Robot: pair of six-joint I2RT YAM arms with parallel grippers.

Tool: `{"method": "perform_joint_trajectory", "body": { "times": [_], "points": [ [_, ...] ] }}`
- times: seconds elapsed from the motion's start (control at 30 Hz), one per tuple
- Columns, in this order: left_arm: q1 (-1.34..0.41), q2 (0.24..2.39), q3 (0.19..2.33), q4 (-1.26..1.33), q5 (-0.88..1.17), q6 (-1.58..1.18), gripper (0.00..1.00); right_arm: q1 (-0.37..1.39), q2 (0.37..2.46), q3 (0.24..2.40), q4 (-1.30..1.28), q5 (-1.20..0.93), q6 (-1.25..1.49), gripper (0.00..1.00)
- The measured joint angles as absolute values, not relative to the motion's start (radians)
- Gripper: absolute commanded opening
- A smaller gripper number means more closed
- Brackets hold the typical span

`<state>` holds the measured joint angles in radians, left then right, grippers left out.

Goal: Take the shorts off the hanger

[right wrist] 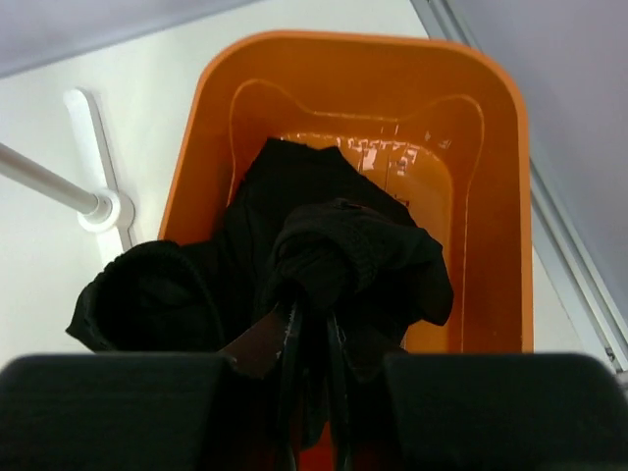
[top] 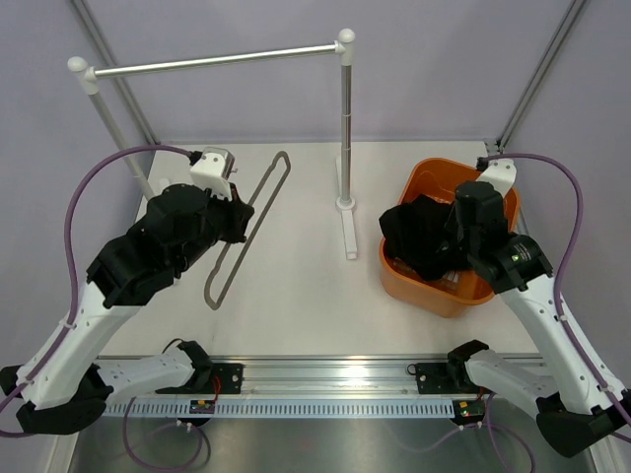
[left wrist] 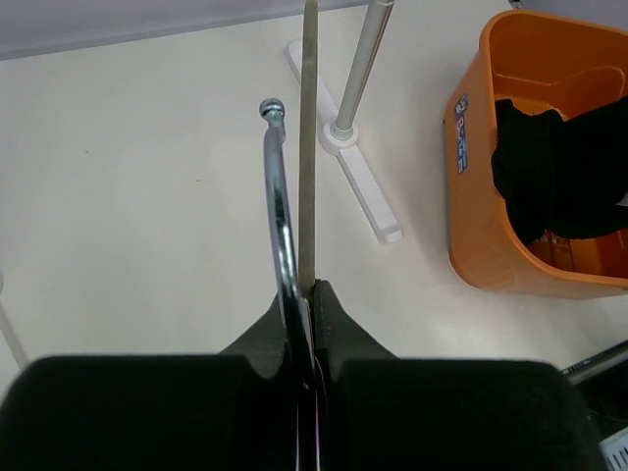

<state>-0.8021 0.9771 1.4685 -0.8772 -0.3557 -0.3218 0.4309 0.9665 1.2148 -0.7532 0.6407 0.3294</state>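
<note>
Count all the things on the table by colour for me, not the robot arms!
Black: 1, the shorts
Orange: 1, the tub
Grey-brown: 1, the hanger
Silver and white: 1, the rack
Total: 4

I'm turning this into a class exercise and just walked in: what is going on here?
The left gripper is clamped on the thin grey-brown loop hanger, now bare and off the silver rack rail. The right gripper grips the black fabric shorts over the orange plastic bin, where they partly drape across its rim.
</note>
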Motion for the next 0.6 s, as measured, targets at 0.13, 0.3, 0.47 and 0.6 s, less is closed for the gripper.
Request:
{"method": "perform_joint_trajectory", "body": {
  "times": [0.13,0.3,0.47,0.6],
  "points": [
    [-0.802,1.007,1.53,-0.904,-0.334,-0.314,0.0,0.431,0.95,1.185,-0.77,0.634,0.353,0.43],
    [-0.802,1.057,1.617,-0.926,-0.307,-0.29,0.0,0.431,0.917,1.176,-0.772,0.625,0.369,0.62],
    [-0.787,1.113,1.691,-0.935,-0.278,-0.262,0.0,0.43,0.881,1.162,-0.772,0.584,0.372,0.68],
    [-0.743,1.185,1.78,-0.933,-0.265,-0.244,0.0,0.43,0.866,1.162,-0.772,0.547,0.373,0.69]
  ]
}}
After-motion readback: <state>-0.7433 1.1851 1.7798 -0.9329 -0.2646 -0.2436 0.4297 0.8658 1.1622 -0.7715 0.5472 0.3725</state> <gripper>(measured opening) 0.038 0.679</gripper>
